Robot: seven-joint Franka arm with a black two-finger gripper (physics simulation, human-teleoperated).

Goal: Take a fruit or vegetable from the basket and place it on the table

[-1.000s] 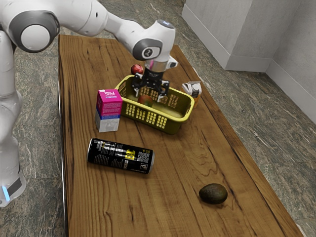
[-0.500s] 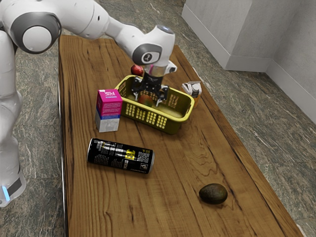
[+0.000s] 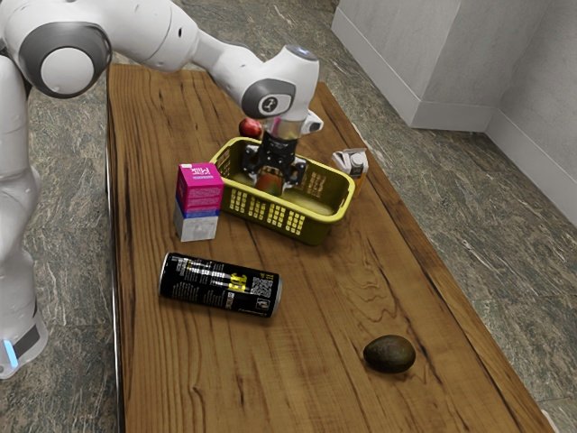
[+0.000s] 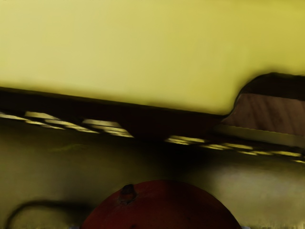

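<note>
Round red fruit (image 4: 164, 207) with dark stem, inside upright yellow basket (image 3: 312, 231).

exterior view: high above the near end of the table (image 3: 315, 379), facing down toward the far end, arm (image 3: 149, 32) at the exterior view's left | wrist view: at the arm's tip, close, facing down into the basket (image 3: 315, 232) | shared: basket, red fruit (image 3: 269, 182) inside

The white arm (image 3: 149, 32) has smooth, rounded segments, a dark grey ring (image 3: 34, 52) around a pale round cap (image 3: 68, 71) at upper left, a black gripper (image 3: 273, 181), and a light-blue strip (image 3: 10, 353) at lower left.
</note>
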